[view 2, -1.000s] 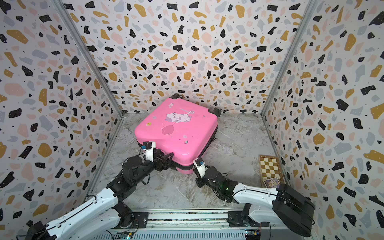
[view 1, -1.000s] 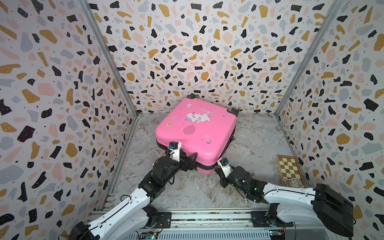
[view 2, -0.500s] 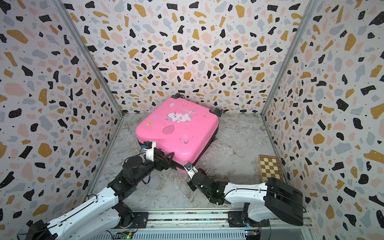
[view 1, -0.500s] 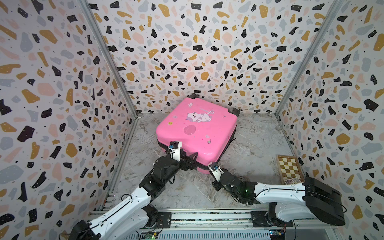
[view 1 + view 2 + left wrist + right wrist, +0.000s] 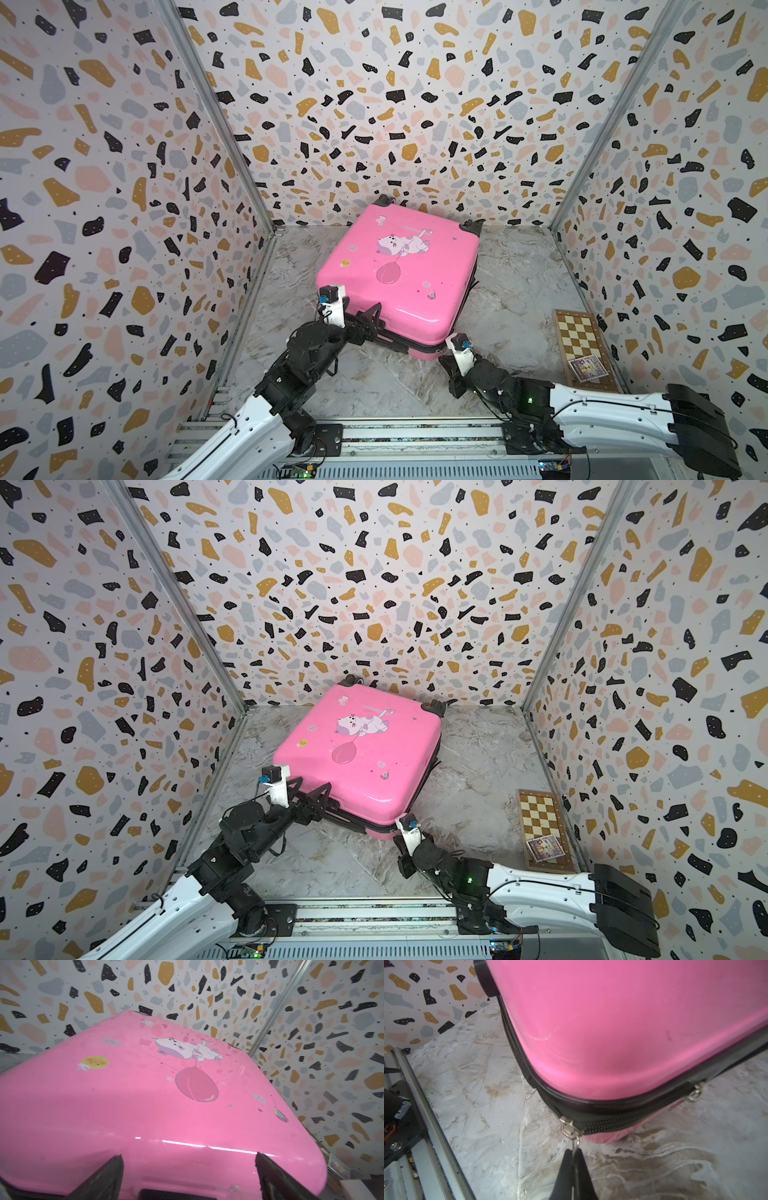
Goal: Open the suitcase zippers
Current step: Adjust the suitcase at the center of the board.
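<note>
The right gripper [image 5: 573, 1152] is clamped on a silver zipper pull [image 5: 570, 1129] at the near corner of the glossy pink hard-shell suitcase [image 5: 399, 270], laid mid-table; the left gripper [image 5: 188, 1159] is spread apart. The right gripper has been shifted toward the robot.

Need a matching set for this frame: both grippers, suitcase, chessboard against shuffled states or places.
Column one:
1. left gripper
2. right gripper
3. suitcase
4. chessboard

Column two:
A. lying apart, on the robot's right side
B. jaws shut on a zipper pull
C. jaws wide open, holding nothing
D. glossy pink, lying flat

Pairs: 1-C, 2-B, 3-D, 4-A
</note>
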`<move>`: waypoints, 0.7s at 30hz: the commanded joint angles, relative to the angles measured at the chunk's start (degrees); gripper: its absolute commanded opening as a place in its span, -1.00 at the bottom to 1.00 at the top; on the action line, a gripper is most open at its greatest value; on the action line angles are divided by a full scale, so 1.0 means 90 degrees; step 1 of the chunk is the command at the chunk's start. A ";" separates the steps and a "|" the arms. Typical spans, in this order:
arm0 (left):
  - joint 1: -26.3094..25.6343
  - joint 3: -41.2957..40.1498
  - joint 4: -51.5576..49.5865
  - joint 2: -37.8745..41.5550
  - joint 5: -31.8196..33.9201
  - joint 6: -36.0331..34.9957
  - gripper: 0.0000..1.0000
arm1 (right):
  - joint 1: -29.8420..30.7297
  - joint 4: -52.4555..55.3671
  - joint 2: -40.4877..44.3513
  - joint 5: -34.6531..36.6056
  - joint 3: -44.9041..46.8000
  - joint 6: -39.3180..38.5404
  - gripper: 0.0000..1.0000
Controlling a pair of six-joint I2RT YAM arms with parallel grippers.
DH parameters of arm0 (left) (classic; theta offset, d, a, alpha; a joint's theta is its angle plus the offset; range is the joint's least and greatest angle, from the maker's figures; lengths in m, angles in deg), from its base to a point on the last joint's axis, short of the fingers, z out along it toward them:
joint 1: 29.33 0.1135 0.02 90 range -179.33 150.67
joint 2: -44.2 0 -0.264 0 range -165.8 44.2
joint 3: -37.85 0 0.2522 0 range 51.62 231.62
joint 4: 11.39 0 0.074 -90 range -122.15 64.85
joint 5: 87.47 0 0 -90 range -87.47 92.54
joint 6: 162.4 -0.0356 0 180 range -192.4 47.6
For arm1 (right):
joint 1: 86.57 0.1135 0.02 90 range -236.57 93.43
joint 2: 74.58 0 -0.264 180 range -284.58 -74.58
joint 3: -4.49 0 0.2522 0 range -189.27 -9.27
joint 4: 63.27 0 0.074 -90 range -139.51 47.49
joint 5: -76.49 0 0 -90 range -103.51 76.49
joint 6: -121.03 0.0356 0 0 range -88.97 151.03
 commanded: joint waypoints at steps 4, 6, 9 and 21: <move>0.0318 0.1497 -0.2014 -0.0469 0.1994 0.0103 0.98 | 0.0122 0.1588 0.1298 0.0135 0.0265 0.1050 -1.00; 0.1038 0.1981 -0.2515 -0.0824 0.1397 0.0452 0.98 | 0.0123 0.1788 0.1590 0.0190 0.0256 0.1113 -1.00; 0.2757 0.2656 -0.2805 -0.1521 -0.0960 0.0909 0.98 | 0.0113 0.1989 0.1812 0.0232 0.0203 0.1148 -1.00; 0.3862 0.2840 -0.2054 -0.3353 -0.4784 0.1224 0.98 | 0.0112 0.2017 0.1442 -0.0042 -0.0206 0.0722 -1.00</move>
